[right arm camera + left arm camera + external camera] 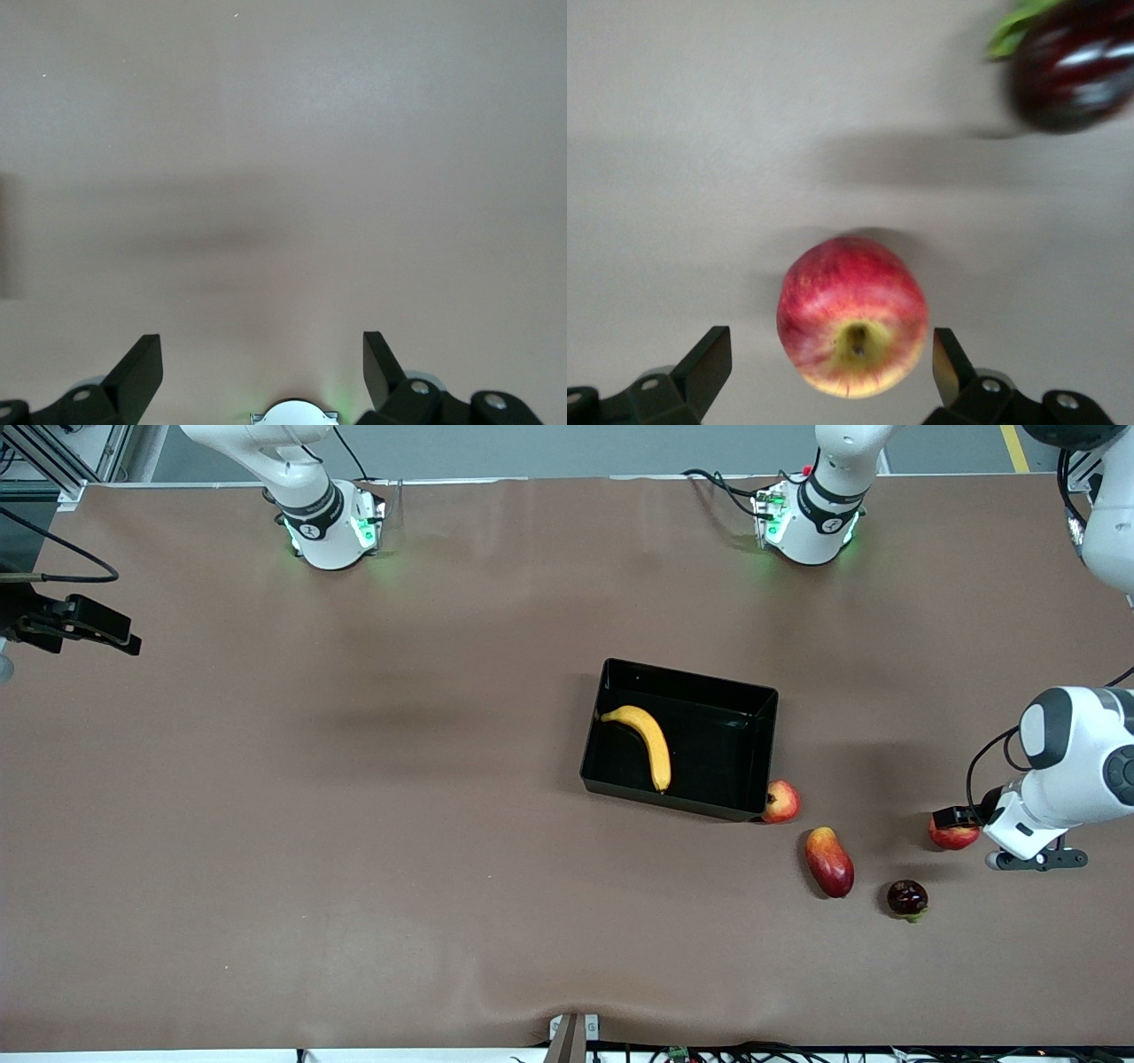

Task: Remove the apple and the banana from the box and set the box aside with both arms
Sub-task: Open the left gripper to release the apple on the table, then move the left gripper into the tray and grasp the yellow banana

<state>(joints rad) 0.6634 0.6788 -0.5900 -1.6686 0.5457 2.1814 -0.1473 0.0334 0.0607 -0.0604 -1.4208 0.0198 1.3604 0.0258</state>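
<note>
The black box [673, 801] sits mid-table with the yellow banana [645, 740] lying in it. One apple [781, 801] rests against the box's near corner. The mango [829, 862] and the dark purple fruit [907, 898] [1076, 66] lie nearer the camera, toward the left arm's end. A second apple [952, 836] [852, 316] rests on the table below the fingers of my left gripper [959, 820] [830, 359], which is open. My right gripper [106, 633] [263, 359] hangs open and holds nothing, over the right arm's end of the table.
The brown table mat [354, 824] spreads wide around the box. The two arm bases [332, 531] [811, 522] stand along the table's edge farthest from the camera. A small bracket [571, 1032] sits at the near edge.
</note>
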